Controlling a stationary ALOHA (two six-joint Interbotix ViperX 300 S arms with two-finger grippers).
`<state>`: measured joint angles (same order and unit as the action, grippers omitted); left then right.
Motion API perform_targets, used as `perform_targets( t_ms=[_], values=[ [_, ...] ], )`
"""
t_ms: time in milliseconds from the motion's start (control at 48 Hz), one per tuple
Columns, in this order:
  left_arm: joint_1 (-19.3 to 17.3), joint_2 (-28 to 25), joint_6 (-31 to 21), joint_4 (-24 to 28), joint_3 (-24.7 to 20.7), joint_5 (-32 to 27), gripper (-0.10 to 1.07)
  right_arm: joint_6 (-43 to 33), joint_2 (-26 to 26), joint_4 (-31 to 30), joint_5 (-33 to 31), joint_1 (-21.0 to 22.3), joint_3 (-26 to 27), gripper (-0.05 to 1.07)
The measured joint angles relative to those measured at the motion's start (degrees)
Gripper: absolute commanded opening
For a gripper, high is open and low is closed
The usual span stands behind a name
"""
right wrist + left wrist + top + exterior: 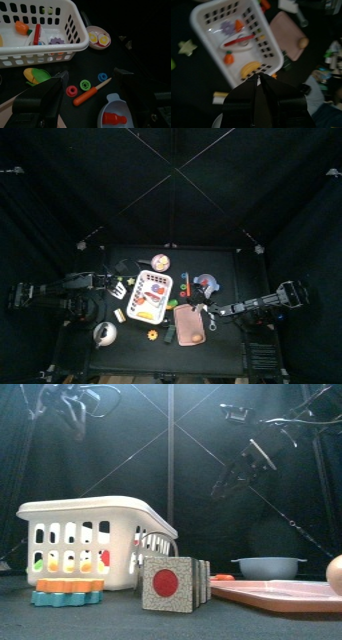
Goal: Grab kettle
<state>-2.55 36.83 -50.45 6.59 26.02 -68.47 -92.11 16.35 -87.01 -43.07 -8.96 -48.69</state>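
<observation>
Left hand (110,280) empty, part-open, above basket (147,296); kettle (104,334) well apart, near table's front.

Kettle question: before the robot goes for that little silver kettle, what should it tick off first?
1. Kettle found: ok, near the table's front left, beside the white basket.
2. Nothing on top of the kettle: ok.
3. Left gripper empty: ok, nothing is held.
4. Left gripper lined up over the kettle: not ok, its view is mostly the basket.
5. Right gripper out of the way: ok, open and empty on the basket's other side.
6. Kettle handle direction: cannot tell.
</observation>
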Motion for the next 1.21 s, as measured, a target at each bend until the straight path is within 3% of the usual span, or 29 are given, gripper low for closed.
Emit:
perform_targets(
  t_ms=[125, 250, 417, 521, 792, 1000, 1208],
  values=[
    [12.04, 0.44, -12.66, 9.23, -0.26, -8.61, 0.58, 0.00, 0.00, 1.14, 0.00, 0.00, -0.09, 1.01],
    [23.64, -0.09, -24.43, 14.06, -0.26, -13.71, 0.58, 0.00, 0.00, 1.41, 0.00, 0.09, -0.18, 1.01],
    [34.72, -3.78, -37.79, 14.85, -0.26, -25.05, 0.59, -0.09, 0.00, 1.41, -0.09, 0.18, -0.35, 1.01],
    [38.85, -6.50, -41.48, 12.92, -0.26, -27.42, 0.60, -0.09, 0.00, 1.58, -0.09, 0.26, -0.35, 1.01],
    [40.25, -12.92, -43.59, 4.22, -0.09, -28.30, 0.68, -0.09, 0.00, 5.01, -0.09, 0.26, -1.05, 1.01],
    [40.61, -17.23, -44.82, -1.85, 3.16, -28.30, 0.89, -0.09, 0.00, 4.83, -0.09, 0.53, -1.23, 1.01],
    [40.61, -17.23, -47.37, -6.06, 6.06, -26.02, 1.03, -0.09, 0.00, 2.90, 0.00, 2.11, -1.14, 1.01]
  ],
)
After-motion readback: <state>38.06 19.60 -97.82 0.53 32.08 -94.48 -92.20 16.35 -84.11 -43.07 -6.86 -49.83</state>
